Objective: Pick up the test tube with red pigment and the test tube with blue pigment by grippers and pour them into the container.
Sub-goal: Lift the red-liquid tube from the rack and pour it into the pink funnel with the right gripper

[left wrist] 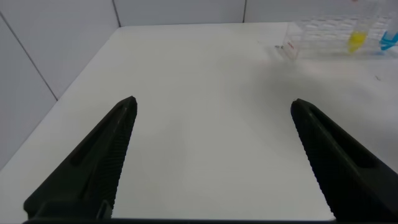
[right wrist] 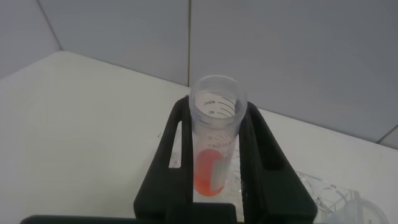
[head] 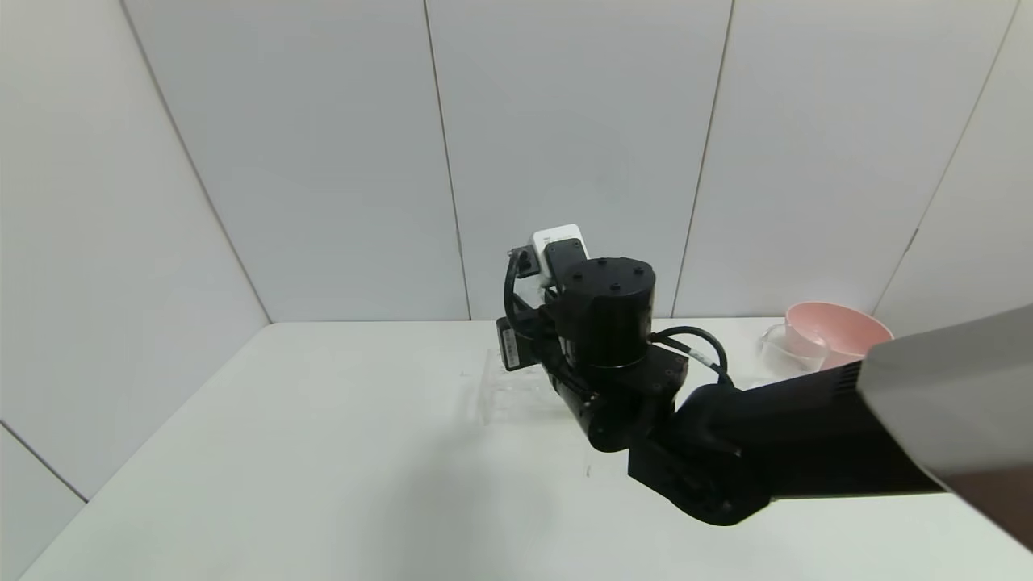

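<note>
The right gripper [right wrist: 214, 134] is closed on the test tube with red pigment [right wrist: 216, 134], its two black fingers [right wrist: 261, 149] pressing the tube wall from both sides, approx. at mid height and above the liquid. In the head view the right arm reaches over the middle of the table [head: 282, 452], and the tube itself is hidden there behind the wrist, over the clear rack [head: 504, 391]. The tube looks light, stiff and thin-walled, prob. plastic with printed marks near the rim; the smooth wall may be slippery, so a firm but not crushing hold around the middle seems the safe place to take it. Its long axis stands nearly upright, open mouth up and the rounded end with the red-orange liquid down, so nothing can spill at this tilt. The amount of liquid is small, so the weight will hardly shift when it is tipped. The container [head: 776, 345], a clear beaker, stands at about 2 o'clock on the table, just beside the pink bowl [head: 835, 332]. The left gripper [left wrist: 214, 155] hangs open over the bare table, holding nothing. From it the test tube with blue pigment [left wrist: 389, 41] shows far off at approx. 1 o'clock, in the rack, next to a tube with yellow liquid [left wrist: 356, 40].
</note>
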Tool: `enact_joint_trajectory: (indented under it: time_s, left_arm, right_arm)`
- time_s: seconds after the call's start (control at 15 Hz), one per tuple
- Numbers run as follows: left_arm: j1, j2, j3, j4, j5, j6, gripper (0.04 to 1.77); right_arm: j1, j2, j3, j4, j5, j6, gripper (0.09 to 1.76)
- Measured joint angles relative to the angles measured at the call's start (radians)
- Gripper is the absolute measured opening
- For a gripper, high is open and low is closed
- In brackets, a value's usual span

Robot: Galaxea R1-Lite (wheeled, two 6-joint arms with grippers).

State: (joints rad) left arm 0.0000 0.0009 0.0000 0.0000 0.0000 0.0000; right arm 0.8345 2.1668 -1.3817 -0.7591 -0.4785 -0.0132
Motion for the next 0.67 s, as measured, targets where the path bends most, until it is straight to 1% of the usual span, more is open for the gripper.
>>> enact_joint_trajectory:
  time_s: [0.4, 0.53, 0.67]
  left_arm:
    - [0.0, 0.0, 0.0, 0.0, 0.0, 0.0, 1.76]
    - [0.0, 0.0, 0.0, 0.0, 0.0, 0.0, 1.76]
    - [0.0, 0.0, 0.0, 0.0, 0.0, 0.0, 1.76]
  right_arm:
    - [-0.009, -0.301, 0.382, 0.003, 0.13, -0.015, 0.49]
    - [-0.028, -0.409, 0.502, 0.005, 0.181, -0.016, 0.49]
    - [-0.068, -0.507, 0.616, 0.004, 0.249, -0.016, 0.49]
